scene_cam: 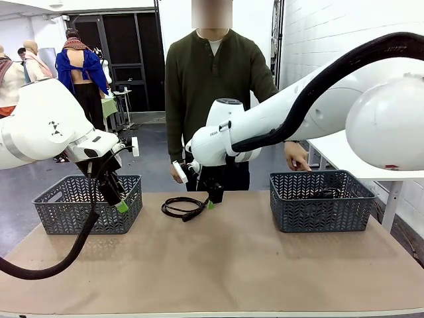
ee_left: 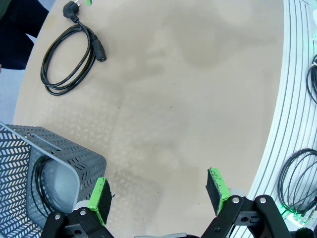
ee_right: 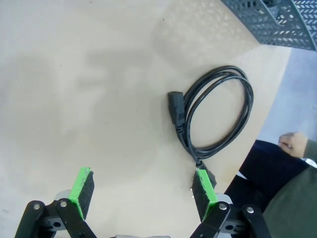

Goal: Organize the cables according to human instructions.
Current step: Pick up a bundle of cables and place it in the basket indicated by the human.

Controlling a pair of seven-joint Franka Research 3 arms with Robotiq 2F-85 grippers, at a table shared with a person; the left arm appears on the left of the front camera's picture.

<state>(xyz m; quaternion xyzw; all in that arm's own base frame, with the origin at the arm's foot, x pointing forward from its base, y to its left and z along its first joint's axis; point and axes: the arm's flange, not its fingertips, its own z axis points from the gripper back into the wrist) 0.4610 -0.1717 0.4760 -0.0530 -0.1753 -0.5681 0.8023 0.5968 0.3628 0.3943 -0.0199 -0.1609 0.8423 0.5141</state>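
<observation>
My right arm reaches across, its right pincer [ee_right: 143, 191] spread empty beside the cable [ee_right: 215, 111]; left pincer [ee_left: 161, 196] spread empty by a basket [ee_left: 49, 163].

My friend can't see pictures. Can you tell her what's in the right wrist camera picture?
A coiled black cable lies on the tan table, just ahead of the right gripper, whose green-padded fingers stand wide open and empty. A grey basket's corner shows at top right, a person's hand at the right edge.

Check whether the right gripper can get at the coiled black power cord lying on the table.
Probably yes: the right gripper hangs open beside the coiled black power cord, with nothing between them on the brown tabletop.
</observation>
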